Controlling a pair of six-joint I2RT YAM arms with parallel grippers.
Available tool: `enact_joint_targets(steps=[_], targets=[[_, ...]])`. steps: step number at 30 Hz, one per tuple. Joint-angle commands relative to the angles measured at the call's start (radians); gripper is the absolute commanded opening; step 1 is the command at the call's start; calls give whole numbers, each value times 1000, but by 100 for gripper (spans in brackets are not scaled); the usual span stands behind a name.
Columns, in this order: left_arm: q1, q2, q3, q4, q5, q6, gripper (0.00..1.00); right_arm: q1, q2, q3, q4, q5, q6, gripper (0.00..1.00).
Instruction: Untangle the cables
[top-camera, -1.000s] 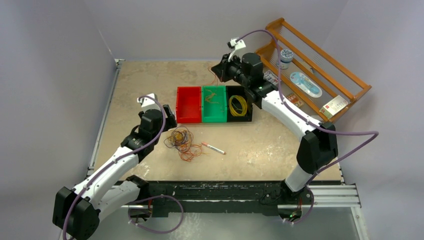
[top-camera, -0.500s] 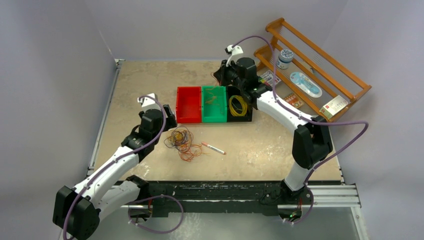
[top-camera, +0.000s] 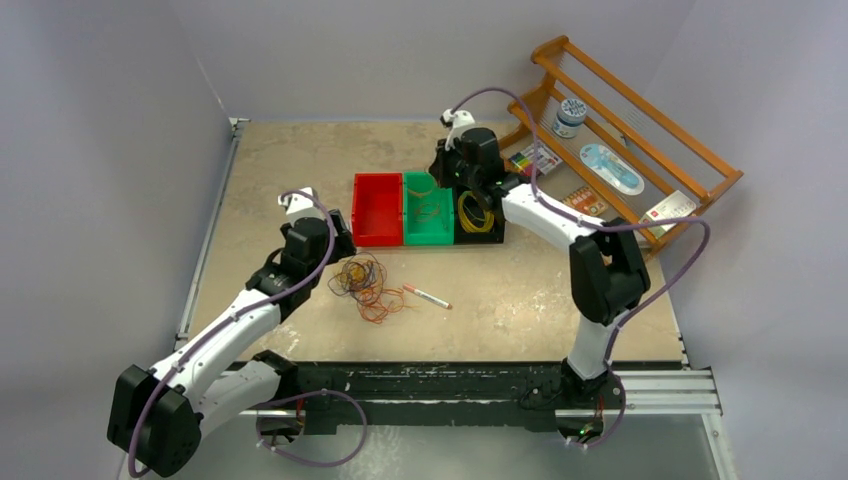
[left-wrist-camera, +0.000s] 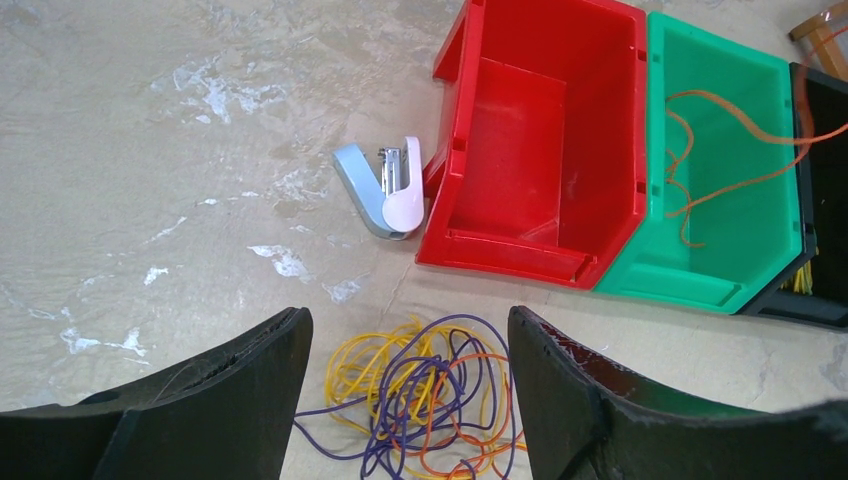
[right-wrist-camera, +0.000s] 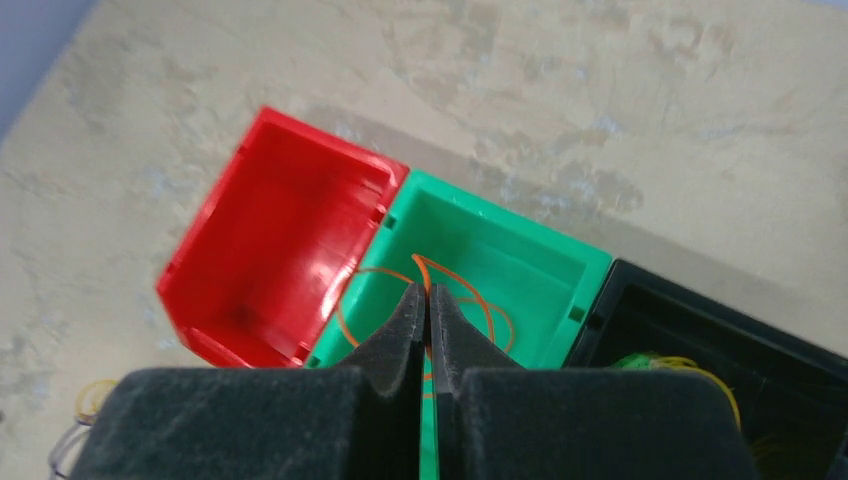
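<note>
Now the right claw (right-wrist-camera: 428, 298) is pinched shut on one orange cable (left-wrist-camera: 745, 120), right over the green box (right-wrist-camera: 560, 262). The left claw (left-wrist-camera: 408, 345) is open wide above the tangled cables (left-wrist-camera: 425, 400) lying on the table (left-wrist-camera: 150, 180), near the red box (left-wrist-camera: 520, 250).

Three rectangular plastic bins sat mid-frame: a red bin (top-camera: 376, 210), a green bin (top-camera: 428, 240), a black bin (top-camera: 480, 240). Below them lay one tangle of orange, yellow and purple cables (top-camera: 362, 280) and one white marker pen (top-camera: 427, 296); one blue-and-white stapler (left-wrist-camera: 385, 188) beside them; one slatted wooden rack (top-camera: 652, 108) upper right.
</note>
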Motion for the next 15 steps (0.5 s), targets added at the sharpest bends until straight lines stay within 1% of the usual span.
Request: enact_joint_targets(steps=[1,10,15], targets=[[5,5,15,16,8,-37,71,-2,69,19,-25,-29,-42,2],[5,18,15,-10,11,-64,72,0,174,41,-25,-55,-48,8],[5,34,18,-12,16,-64,71,5,205,56,-29,-57,-59,11]])
